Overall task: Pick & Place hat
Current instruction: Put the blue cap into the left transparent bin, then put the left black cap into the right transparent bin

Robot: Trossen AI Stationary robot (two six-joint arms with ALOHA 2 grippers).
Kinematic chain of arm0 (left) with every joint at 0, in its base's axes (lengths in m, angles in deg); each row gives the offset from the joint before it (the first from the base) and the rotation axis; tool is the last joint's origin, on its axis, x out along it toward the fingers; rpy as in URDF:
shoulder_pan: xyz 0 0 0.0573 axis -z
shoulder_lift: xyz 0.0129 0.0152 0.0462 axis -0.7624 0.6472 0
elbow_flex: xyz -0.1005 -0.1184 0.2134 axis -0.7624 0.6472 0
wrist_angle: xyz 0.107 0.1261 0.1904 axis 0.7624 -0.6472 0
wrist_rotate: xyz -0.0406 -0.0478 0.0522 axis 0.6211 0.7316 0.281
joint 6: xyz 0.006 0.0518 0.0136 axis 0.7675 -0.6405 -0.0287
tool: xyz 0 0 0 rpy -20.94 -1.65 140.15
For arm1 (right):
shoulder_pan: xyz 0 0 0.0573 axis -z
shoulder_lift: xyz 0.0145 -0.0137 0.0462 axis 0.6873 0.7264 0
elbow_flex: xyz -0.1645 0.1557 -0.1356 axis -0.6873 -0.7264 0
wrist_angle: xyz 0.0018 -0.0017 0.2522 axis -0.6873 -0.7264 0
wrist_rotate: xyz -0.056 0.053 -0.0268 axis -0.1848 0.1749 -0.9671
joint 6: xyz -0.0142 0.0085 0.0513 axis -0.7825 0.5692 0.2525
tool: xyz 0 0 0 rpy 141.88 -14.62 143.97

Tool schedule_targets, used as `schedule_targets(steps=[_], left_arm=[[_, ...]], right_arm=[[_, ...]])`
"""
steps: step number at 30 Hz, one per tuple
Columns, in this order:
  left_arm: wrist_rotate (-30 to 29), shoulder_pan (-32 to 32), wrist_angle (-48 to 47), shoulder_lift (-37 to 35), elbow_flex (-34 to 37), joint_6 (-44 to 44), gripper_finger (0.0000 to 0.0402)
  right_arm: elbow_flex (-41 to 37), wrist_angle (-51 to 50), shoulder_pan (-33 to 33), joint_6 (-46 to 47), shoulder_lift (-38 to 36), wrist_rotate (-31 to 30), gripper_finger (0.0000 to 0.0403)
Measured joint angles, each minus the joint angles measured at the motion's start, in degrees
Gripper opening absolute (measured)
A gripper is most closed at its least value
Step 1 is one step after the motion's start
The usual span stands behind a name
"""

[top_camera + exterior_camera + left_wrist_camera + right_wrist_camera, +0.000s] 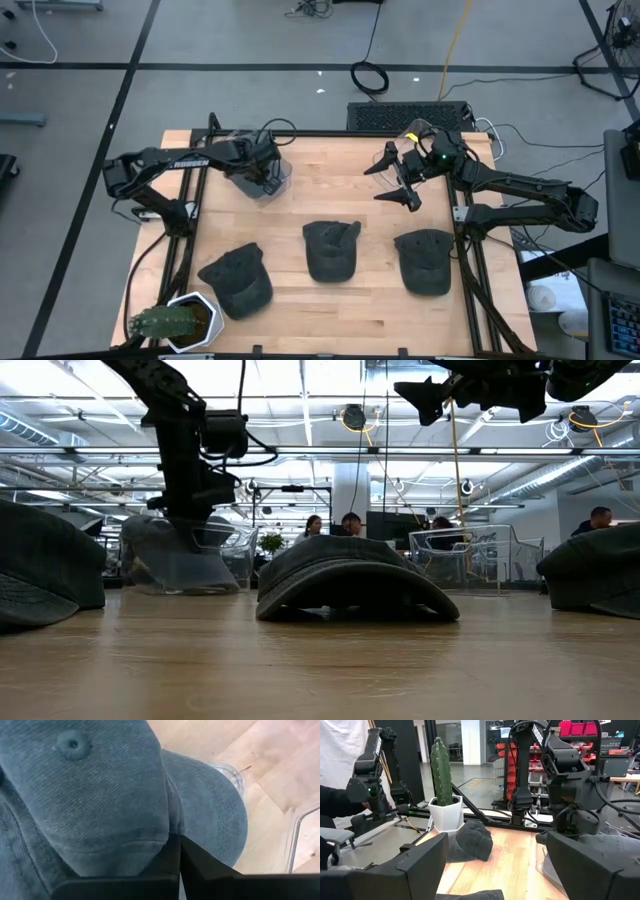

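Observation:
A grey-blue denim hat [100, 795], a stitched eyelet [73, 743] showing, sits in a clear tub [281, 176] at the table's far left. My left gripper [179, 862] is down in that tub, shut on the hat. Three more dark hats lie flat on their brims on the near half of the table: left [237, 280], middle [331, 248] and right [424, 260]. My right gripper [400, 180] hangs open in the air over the far right of the table, touching nothing. My left gripper comes from above, pointing down into the tub, and is shut on the hat's cloth at the crown's edge [150, 845], pinched between the two fingers. The hat's crown bulges beside the fingers. How many layers are caught is hidden by the cloth.
A cactus in a white pot [180, 322] stands at the near left corner, beside the left hat. Bare wood lies between the tub and my right gripper and along the near edge. Black frame rails [190, 215] run along both table sides. People [330, 525] sit in the room beyond.

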Motion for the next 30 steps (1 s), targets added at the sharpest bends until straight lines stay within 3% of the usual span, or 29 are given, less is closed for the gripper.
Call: schedule_targets(steps=[5,13,18,24,30], left_arm=[[-0.87,0.38,-0.12,-4.28,0.00,0.41,0.0000],[-1.50,3.18,-0.75,-19.89,-2.52,-3.23,0.0002],[8.25,6.91,7.06,-31.30,-2.15,-10.41,0.0016],[11.84,12.98,16.53,-43.48,-0.84,-12.66,0.0064],[13.56,18.41,15.40,-46.21,1.48,-8.75,0.0150]], right_arm=[[0.00,0.04,0.00,0.00,0.00,0.00,0.0325],[0.00,0.11,0.00,0.39,0.00,0.19,0.0325],[0.00,0.55,-0.02,0.44,0.00,3.25,0.0325],[0.00,0.50,-1.67,0.57,0.00,4.92,0.0325],[0.00,0.47,-3.82,0.46,0.00,4.96,0.0325]])
